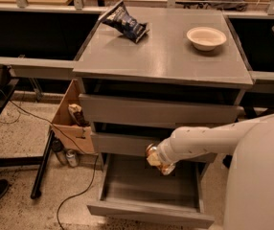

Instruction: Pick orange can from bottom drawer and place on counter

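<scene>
Grey counter [165,56] bears a bowl [206,37]; gripper [158,161] fingers clasp the orange can [153,154] above the bottom drawer [149,213].

I am holding the orange can [153,155] in my gripper [162,163], clasping it on its side with its shiny metal end facing left, just above the back of the bottom drawer [151,213]. That drawer is standing pulled out, its shallow grey tray showing. The counter [170,47], a broad grey slab, is sitting well above the can.

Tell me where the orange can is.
The orange can is low centre of view, held in the hand above the open bottom drawer, by the middle drawer's front.
</scene>
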`<state>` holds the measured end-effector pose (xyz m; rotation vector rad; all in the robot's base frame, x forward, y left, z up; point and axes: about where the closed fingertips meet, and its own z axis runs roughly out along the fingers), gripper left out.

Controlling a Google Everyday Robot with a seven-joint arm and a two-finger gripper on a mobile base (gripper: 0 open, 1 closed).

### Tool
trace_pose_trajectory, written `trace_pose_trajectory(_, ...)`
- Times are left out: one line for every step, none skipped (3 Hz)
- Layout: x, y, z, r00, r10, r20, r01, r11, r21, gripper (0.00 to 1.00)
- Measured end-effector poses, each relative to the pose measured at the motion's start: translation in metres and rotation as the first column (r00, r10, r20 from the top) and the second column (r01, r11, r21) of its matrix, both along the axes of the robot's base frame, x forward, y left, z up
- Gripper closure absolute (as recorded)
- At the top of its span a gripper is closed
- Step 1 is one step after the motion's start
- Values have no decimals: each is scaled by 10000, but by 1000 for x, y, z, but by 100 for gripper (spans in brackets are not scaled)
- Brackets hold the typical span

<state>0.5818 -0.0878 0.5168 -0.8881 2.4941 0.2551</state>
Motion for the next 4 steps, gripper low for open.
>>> trace_pose_trajectory(0,-4,42,9991,187,-378,-205,9987,-464,100)
trace_pose_trajectory(-4,-9,81,9959,411,-811,-475,9958,-788,100)
trace_pose_trajectory(-14,-16,127,9866,441,-1568,-635,9906,-1212,100)
trace_pose_trajectory(-14,-16,127,9866,441,-1568,-635,9906,-1212,100)
